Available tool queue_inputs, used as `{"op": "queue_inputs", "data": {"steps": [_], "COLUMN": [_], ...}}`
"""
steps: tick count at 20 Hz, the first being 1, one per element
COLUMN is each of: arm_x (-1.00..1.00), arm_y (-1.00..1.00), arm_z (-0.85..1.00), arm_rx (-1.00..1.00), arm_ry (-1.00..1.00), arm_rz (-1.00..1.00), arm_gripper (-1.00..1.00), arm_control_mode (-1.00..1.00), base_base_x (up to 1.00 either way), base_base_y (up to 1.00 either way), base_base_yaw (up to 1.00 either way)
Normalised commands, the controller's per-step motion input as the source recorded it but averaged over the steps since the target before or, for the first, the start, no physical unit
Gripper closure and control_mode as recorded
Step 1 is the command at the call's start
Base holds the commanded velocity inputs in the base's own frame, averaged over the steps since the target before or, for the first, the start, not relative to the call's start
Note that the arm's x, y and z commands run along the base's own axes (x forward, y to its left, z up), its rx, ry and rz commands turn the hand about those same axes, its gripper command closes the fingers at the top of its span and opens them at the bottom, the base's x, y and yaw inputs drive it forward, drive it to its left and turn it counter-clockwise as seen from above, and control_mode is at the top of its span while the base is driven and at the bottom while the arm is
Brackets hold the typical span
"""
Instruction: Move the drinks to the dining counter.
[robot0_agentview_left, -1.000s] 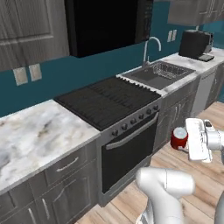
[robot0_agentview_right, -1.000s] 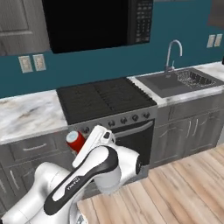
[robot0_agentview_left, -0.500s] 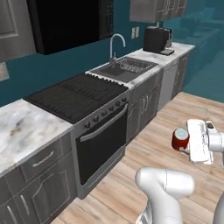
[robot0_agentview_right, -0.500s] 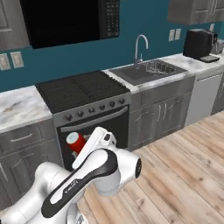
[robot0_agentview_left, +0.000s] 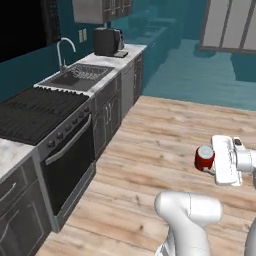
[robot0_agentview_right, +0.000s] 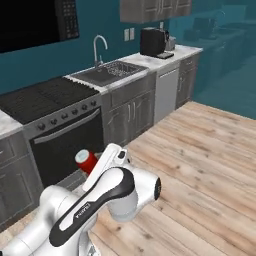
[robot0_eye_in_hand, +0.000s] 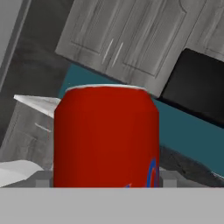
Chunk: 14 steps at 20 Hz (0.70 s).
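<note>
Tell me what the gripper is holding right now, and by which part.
The gripper holds the red soda can by its sides, one finger on each side of the body, with the can's silver top clear of the fingers.

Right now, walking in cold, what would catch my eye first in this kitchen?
Probably the red soda can, gripped in the gripper of the white arm and carried in mid-air above the wooden floor. Behind it, along the teal wall, runs a marble-topped counter with a black stove, a sink with a curved tap, and a dark coffee machine at the far end.
</note>
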Motion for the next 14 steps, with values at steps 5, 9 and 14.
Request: {"op": "queue_inputs", "data": {"steps": [5,9,14], "arm_x": [0.00,0.00,0.00], "arm_y": [0.00,0.00,0.00], "arm_z": [0.00,0.00,0.00], "arm_rx": [0.00,0.00,0.00], "arm_ry": [0.00,0.00,0.00], "arm_rz": [0.00,0.00,0.00], "arm_gripper": [1.00,1.00,1.00], "arm_control_mode": [1.00,1.00,1.00], "base_base_x": [-0.13,0.00,-0.10], "base_base_y": [0.19,0.31,0.34], "base_base_yaw": [-0.70,-0.77,-0.75]}}
